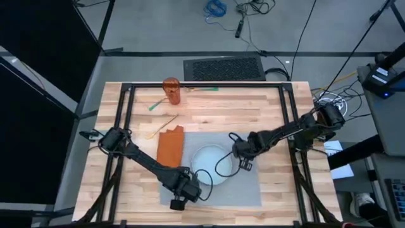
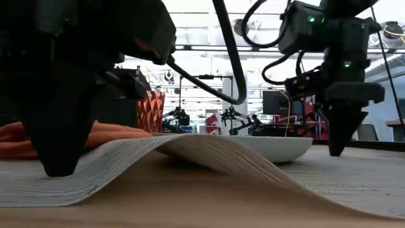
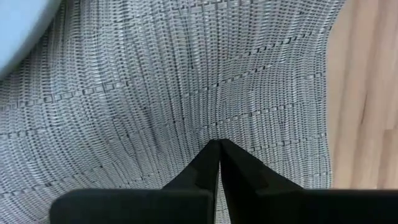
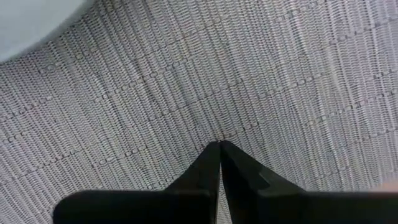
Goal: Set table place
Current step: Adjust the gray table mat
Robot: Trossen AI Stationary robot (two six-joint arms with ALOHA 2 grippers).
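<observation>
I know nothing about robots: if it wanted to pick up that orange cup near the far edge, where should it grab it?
Probably around the side wall, near the middle. The cup stands upright and apart from the napkin, though close to utensils, so a level approach from the placemat side looks unobstructed. Both the left gripper and the right gripper are shut, resting on the placemat, so either must open first.

Round pale blue-white plate [image 3: 18,25]: cut off at both wrist views' corners.
Orange cloth napkin [image 2: 107,134]: partly hidden behind the left arm, low view.
Rumpled grey woven placemat [image 2: 209,155]: near edge blurred.
</observation>
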